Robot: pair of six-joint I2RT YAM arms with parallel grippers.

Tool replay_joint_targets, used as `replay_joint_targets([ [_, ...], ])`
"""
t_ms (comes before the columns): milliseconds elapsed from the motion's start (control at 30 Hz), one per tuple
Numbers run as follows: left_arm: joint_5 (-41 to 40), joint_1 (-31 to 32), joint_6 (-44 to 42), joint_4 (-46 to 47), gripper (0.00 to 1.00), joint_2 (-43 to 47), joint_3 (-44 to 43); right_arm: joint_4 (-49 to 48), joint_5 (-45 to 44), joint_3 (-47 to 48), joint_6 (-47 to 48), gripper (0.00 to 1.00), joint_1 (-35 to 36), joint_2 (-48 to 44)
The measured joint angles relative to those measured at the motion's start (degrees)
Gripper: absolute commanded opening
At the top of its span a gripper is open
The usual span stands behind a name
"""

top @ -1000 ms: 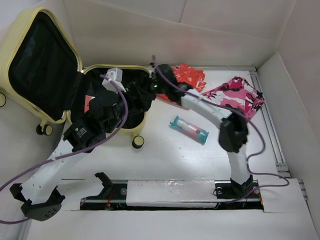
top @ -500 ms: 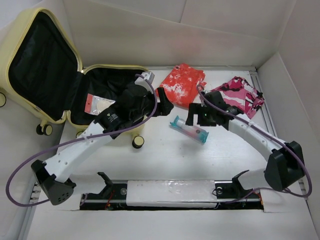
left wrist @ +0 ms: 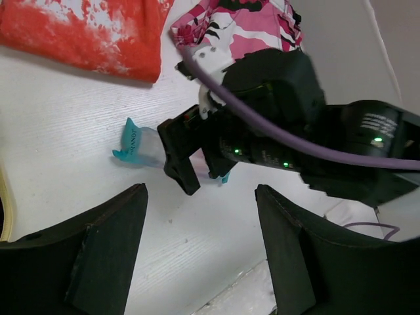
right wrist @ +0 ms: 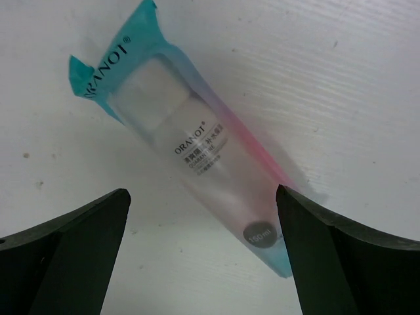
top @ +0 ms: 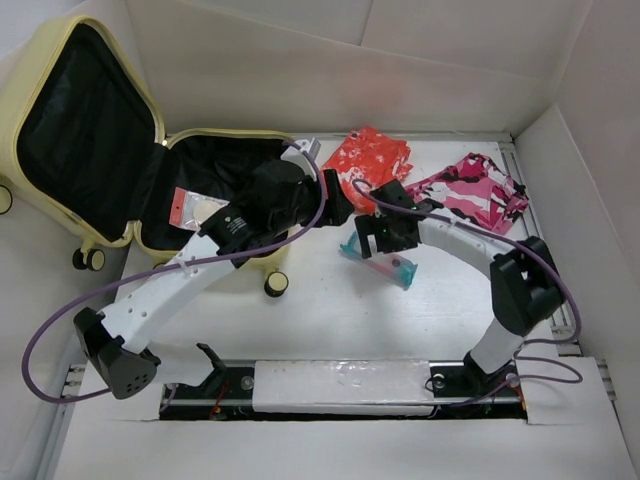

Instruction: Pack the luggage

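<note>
In the top view, the pale yellow hard-shell luggage (top: 85,130) is lying open at the far left of the white desk (top: 330,320). Its long axis is running left to right, its wheels are pointing at the near edge, and its lid is leaning up leftward. The left gripper (top: 335,208) is hovering just past its right rim.

In the left wrist view, the fingers (left wrist: 98,256) are gaping wide and holding nothing.

In the right wrist view, the right gripper (right wrist: 203,256) is straddling a teal-and-pink tube sachet (right wrist: 197,157) lying diagonally, its fingers spread wide and seemingly not touching it.

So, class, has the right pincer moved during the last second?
Yes. The right pincer swung away from the yellow suitcase, rightward and nearer, and now hovers over the teal tube packet.
</note>
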State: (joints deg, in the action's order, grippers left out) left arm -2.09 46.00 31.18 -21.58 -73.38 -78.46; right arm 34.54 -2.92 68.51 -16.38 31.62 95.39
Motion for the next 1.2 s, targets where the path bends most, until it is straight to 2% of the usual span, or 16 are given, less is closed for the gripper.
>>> replay_joint_targets([
  [167, 0.0, 0.0, 1.4, -2.9, 0.55, 0.1, -3.0, -0.6, 1.2, -2.0, 0.8, 0.99, 1.1, 2.9],
  [233, 1.4, 0.0, 2.9, -3.6, 0.55, 0.8, -3.2, -1.2, 2.1, -3.0, 0.8, 0.93, 1.1, 3.0],
  [333, 4.5, 0.0, 6.4, -3.6, 0.53, 3.9, -0.9, -2.0, 3.1, -3.5, 0.8, 0.77, 1.1, 4.2],
  [433, 5.9, 0.0, 10.1, -3.2, 0.53, 10.0, 4.3, -2.9, 4.2, -3.5, 0.5, 0.57, 1.1, 6.4],
  [467, 5.8, 0.0, 11.2, -3.5, 0.56, 12.0, 5.6, -3.3, 4.5, -3.5, 0.4, 0.50, 1.1, 6.8],
  [500, 5.4, 0.0, 12.4, -3.7, 0.66, 14.1, 7.0, -3.6, 4.9, -3.5, 0.2, 0.43, 1.1, 6.8],
  [533, 5.0, 0.0, 13.0, -3.8, 0.71, 15.7, 7.9, -3.8, 5.4, -3.5, -0.2, 0.34, 1.1, 6.8],
  [600, 4.5, 0.0, 14.9, -3.6, 0.75, 18.9, 9.7, -4.4, 6.6, -3.5, -1.1, 0.29, 1.1, 6.9],
  [667, 4.0, 0.0, 15.5, -3.6, 0.73, 20.6, 11.0, -4.8, 8.0, -3.4, -1.8, 0.24, 1.1, 6.9],
  [767, 4.3, -0.6, 14.7, -4.6, 0.66, 19.4, 10.2, -4.4, 9.8, -1.4, -3.1, 0.22, 1.1, 7.0],
  [800, 4.6, -0.8, 14.1, -5.0, 0.69, 18.1, 9.2, -3.9, 10.3, 0.0, -3.5, 0.22, 1.2, 7.0],
  [900, 5.1, -1.2, 11.4, -5.3, 1.00, 14.1, 6.7, -2.5, 11.6, 6.4, -4.6, 0.22, 1.7, 6.9],
  [1067, 6.2, -1.2, 8.6, -5.7, 1.00, 12.4, 5.9, -6.7, 17.6, 17.0, -8.8, 0.21, 3.3, 6.1],
  [1167, 6.4, -1.2, 7.3, -6.1, 0.81, 12.4, 3.7, -12.0, 22.2, 22.1, -12.4, 0.22, 5.0, 7.7],
  [1200, 6.3, -1.2, 6.8, -6.2, 0.77, 12.4, 2.6, -14.3, 23.4, 24.0, -13.8, 0.22, 5.7, 9.2],
])
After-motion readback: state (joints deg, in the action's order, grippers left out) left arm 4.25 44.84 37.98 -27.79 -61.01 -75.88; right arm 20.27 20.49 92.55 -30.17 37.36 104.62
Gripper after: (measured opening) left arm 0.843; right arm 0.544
